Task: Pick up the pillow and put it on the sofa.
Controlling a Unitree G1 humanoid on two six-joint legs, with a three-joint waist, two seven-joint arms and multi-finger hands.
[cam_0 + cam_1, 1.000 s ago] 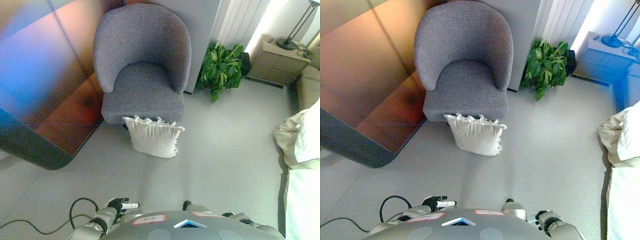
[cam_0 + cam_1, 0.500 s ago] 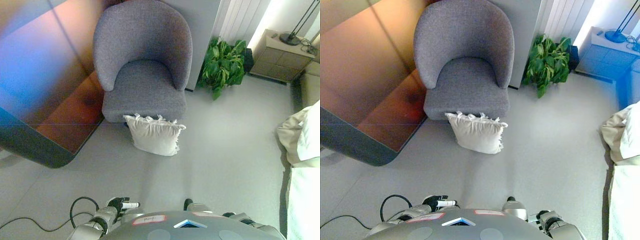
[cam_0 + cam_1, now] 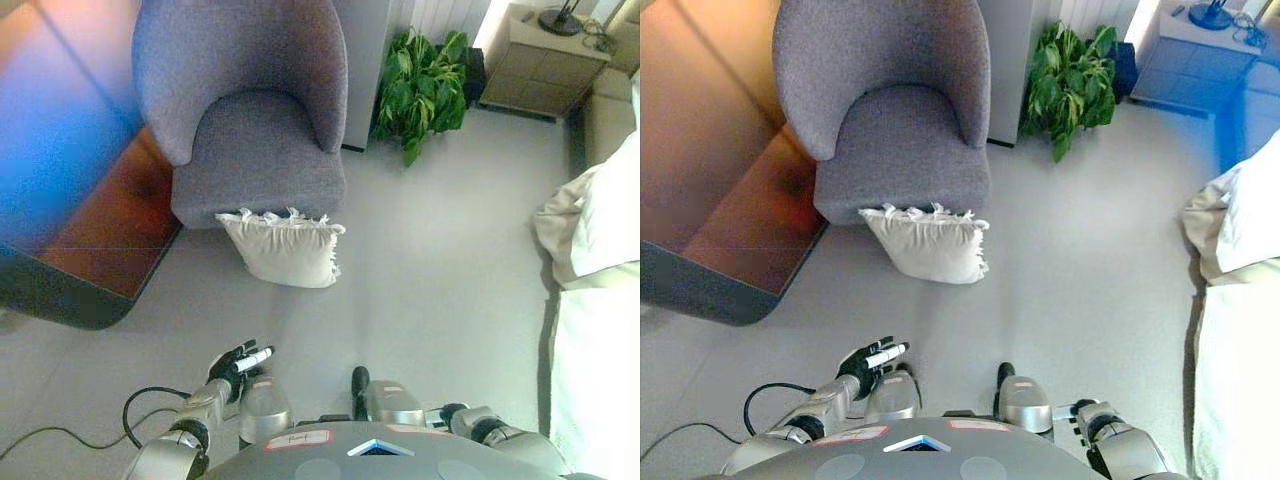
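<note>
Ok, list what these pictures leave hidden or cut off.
- Right robot hand: partly hidden by the robot's body in both views; its arm runs off the bottom edge.
- Pillow: its back side leans on the chair, so the contact there is unseen.
- Chair: top of the backrest is cut by the upper edge in both views.
- Plant: its pot is hidden under the leaves.
- Left robot hand: palm side faces away, fingers look relaxed.
</note>
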